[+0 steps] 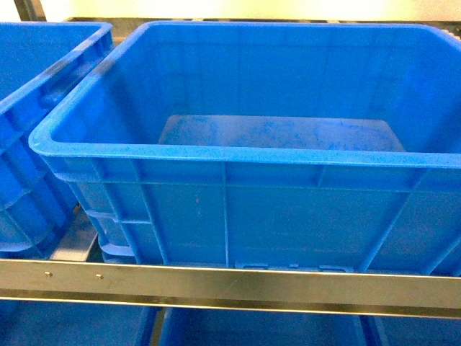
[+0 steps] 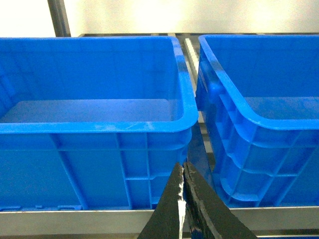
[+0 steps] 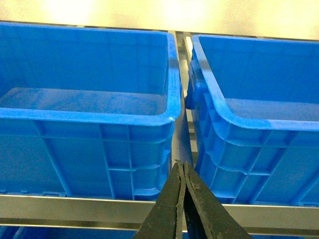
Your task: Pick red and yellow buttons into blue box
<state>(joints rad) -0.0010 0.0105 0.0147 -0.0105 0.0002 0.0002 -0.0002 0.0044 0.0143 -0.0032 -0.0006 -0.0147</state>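
Note:
The blue box [image 1: 216, 153] fills the middle of the head view, a deep crate with a thick rim, ribbed walls and a scuffed floor with nothing on it. The red and yellow buttons are out of view in every frame. Neither gripper appears in the head view. My left gripper [image 2: 182, 167] is shut with nothing between its fingers, in front of the gap between two blue crates. My right gripper [image 3: 183, 163] is also shut and holds nothing, its tips before the gap between two crates.
A second blue crate [image 1: 36, 86] stands to the left of the box. A metal shelf rail [image 1: 230, 285] runs along the front, with more blue crates [image 1: 259, 328] below it. In both wrist views the crates [image 2: 89, 127] [image 3: 259, 124] stand side by side with a narrow gap.

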